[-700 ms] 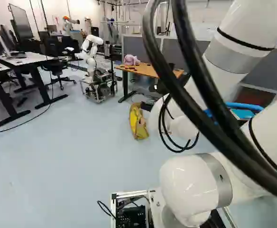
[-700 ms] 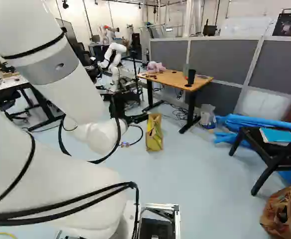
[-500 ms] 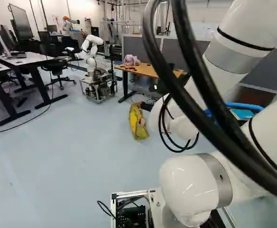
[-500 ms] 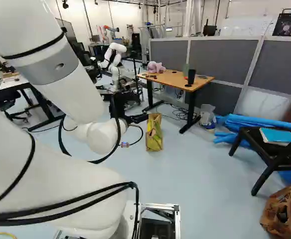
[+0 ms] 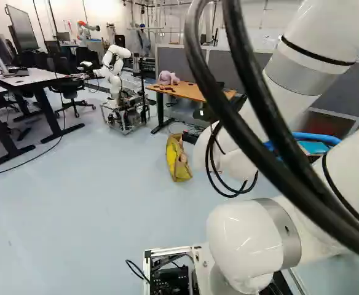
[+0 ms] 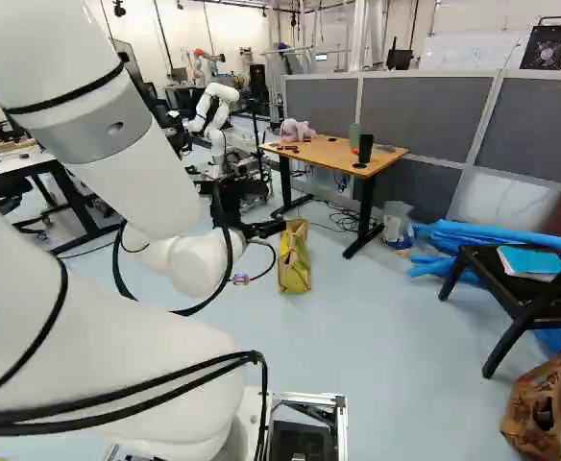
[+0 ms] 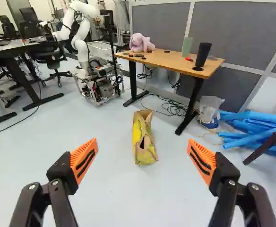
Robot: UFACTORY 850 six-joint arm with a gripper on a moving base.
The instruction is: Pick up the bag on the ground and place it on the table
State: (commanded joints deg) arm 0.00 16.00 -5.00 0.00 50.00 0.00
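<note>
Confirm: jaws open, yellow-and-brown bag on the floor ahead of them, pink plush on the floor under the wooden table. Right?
Plush is wrong. The wrist view shows the pink plush on top of the wooden table, not under it. Rest holds: jaws open, bag on the floor ahead of them.

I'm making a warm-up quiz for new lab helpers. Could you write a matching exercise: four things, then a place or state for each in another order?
1. Yellow bag
2. Plush toy
3. Teal book
4. Gripper's fingers

a. On the black seat
b. Spread wide apart
c. On the floor
d. On the wooden table

Right pairs: 1-c, 2-d, 3-a, 4-b
</note>
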